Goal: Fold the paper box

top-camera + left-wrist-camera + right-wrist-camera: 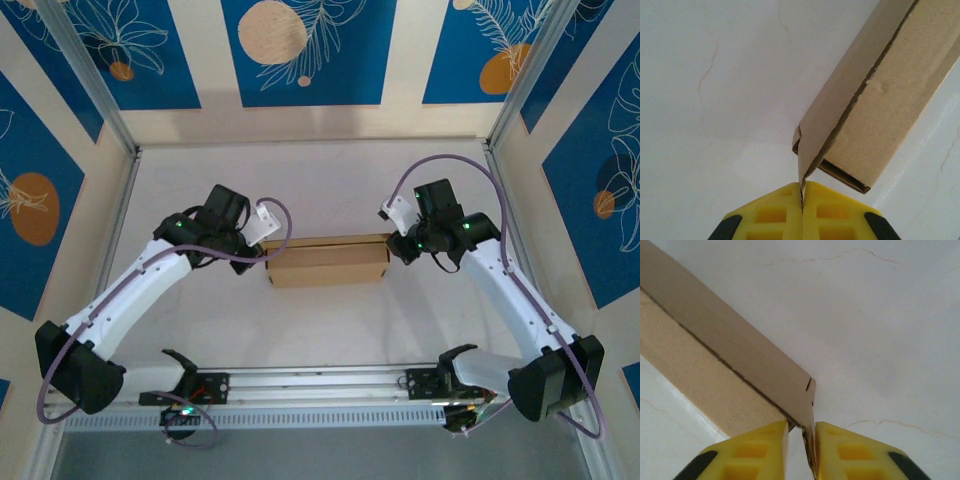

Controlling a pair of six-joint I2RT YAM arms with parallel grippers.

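Note:
The paper box (328, 262), plain brown cardboard folded into a long flat shape, lies across the middle of the white table. My left gripper (263, 250) is at its left end. In the left wrist view that gripper (802, 192) is shut on a thin end flap of the box (880, 100). My right gripper (392, 246) is at the right end. In the right wrist view it (801, 425) is still slightly open around the end flap of the box (715, 365). The flap lies against the right finger, with a narrow slit beside the other finger.
The white table (320, 180) has blue and cream patterned walls on three sides and metal posts (95, 85) at the back corners. A metal rail (320, 385) with the arm bases runs along the near edge.

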